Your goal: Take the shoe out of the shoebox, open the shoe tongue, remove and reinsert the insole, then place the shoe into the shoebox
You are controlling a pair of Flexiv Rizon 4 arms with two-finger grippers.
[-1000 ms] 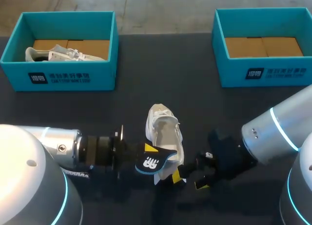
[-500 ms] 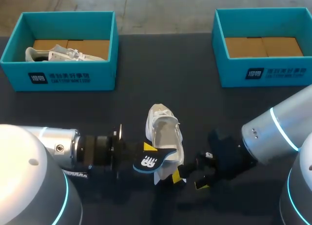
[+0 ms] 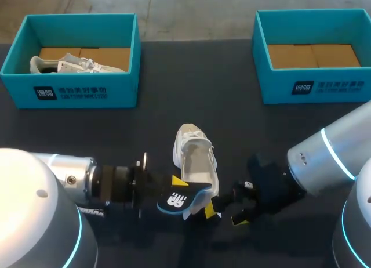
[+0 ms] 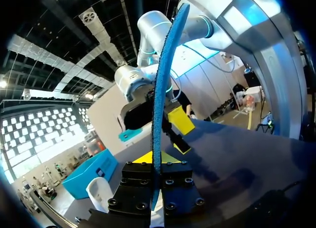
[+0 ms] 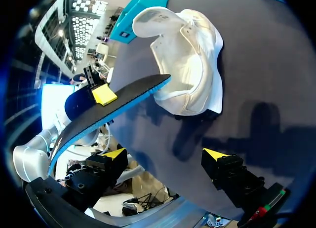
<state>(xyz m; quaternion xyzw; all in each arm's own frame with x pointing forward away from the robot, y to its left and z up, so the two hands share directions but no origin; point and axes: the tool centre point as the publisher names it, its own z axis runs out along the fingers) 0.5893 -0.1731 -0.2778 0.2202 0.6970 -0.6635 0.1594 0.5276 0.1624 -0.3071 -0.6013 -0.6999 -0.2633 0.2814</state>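
Shoe [image 3: 196,158] lies out on the table [image 3: 243,123], its mouth apparently opened. Insole [image 3: 181,199] is out, clamped by the left gripper [image 3: 177,188] at the shoe's heel end. Right gripper [image 3: 225,214], beside the heel, gapes empty. Reinsertion and boxing appear to remain.

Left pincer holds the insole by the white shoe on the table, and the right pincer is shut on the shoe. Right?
No. The right pincer is open, gripping nothing, as the right wrist view shows. The left pincer does hold the insole by the shoe.
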